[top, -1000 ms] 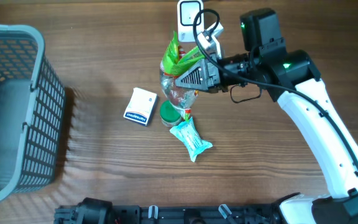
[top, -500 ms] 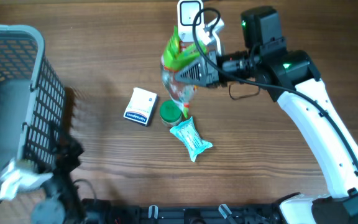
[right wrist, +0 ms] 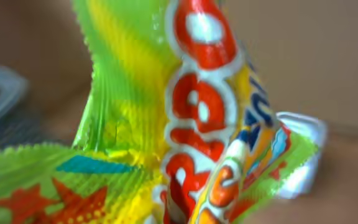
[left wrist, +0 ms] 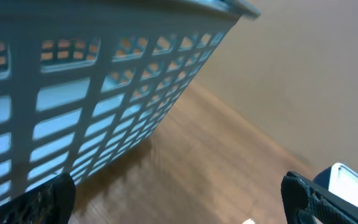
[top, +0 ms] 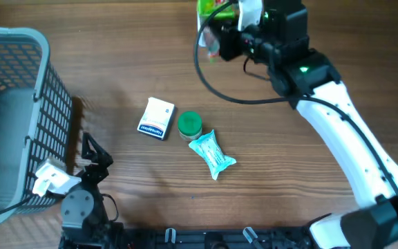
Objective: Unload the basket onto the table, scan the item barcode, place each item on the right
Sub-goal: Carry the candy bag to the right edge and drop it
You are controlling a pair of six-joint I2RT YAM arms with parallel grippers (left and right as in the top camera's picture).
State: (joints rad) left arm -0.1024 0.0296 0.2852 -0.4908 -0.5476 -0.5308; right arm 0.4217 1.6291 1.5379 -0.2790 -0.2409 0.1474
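Note:
The item is a green and yellow candy bag with red lettering, held up at the far edge of the table. My right gripper is shut on it. The bag fills the right wrist view and hides the fingers there. A white scanner shows small at the right edge of the left wrist view; from overhead the bag and the right arm cover it. No barcode is visible. My left gripper stands open and empty at the front left, beside the basket, its fingers wide apart over bare wood.
A grey mesh basket fills the left side and looms close in the left wrist view. Mid-table lie a white box, a green-lidded jar and a teal packet.
The right gripper has carried the candy bag toward the far edge, over where the scanner stood. The left arm has come into view at the front left beside the basket.

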